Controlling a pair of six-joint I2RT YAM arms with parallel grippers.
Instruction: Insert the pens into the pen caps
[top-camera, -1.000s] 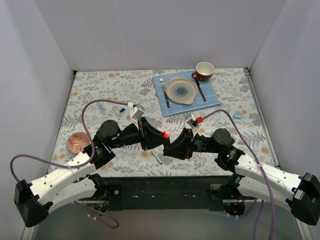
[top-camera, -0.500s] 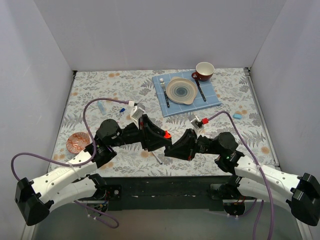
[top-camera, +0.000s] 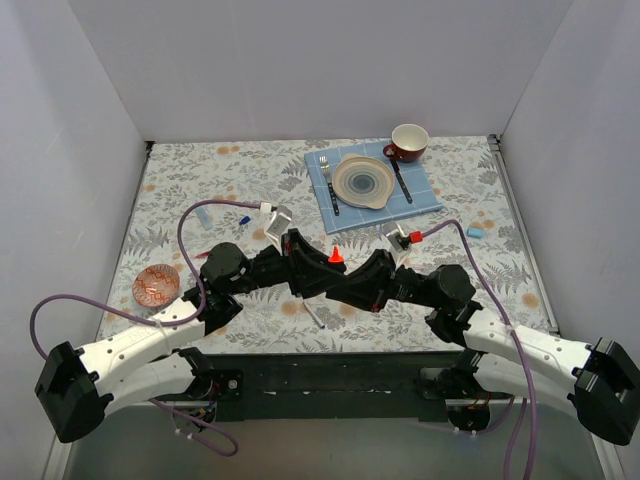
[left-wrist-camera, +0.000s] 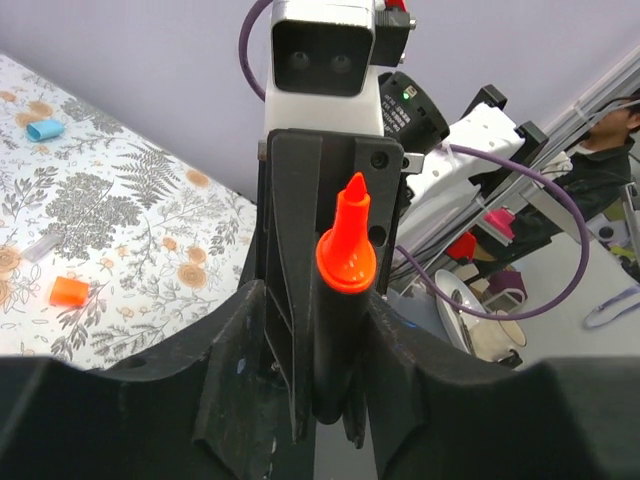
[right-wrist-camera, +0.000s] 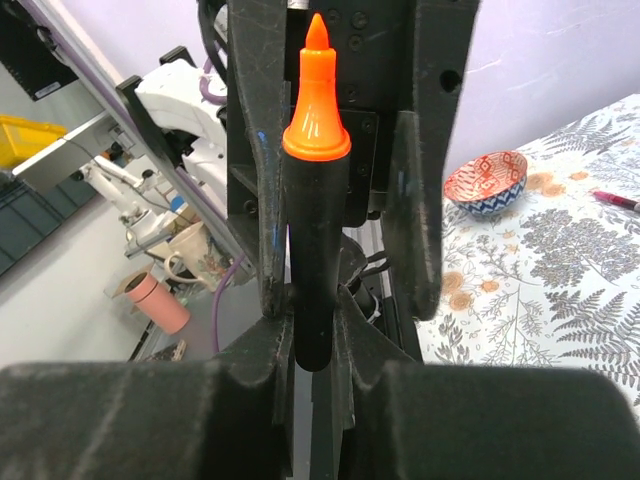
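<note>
No text, label, brand, number or sign can be read in any view. The black marker (right-wrist-camera: 312, 250), raised above the tabletop (top-camera: 200, 170), shows plain black and orange with no legible lettering. The tabletop's floral print is pattern only.
</note>
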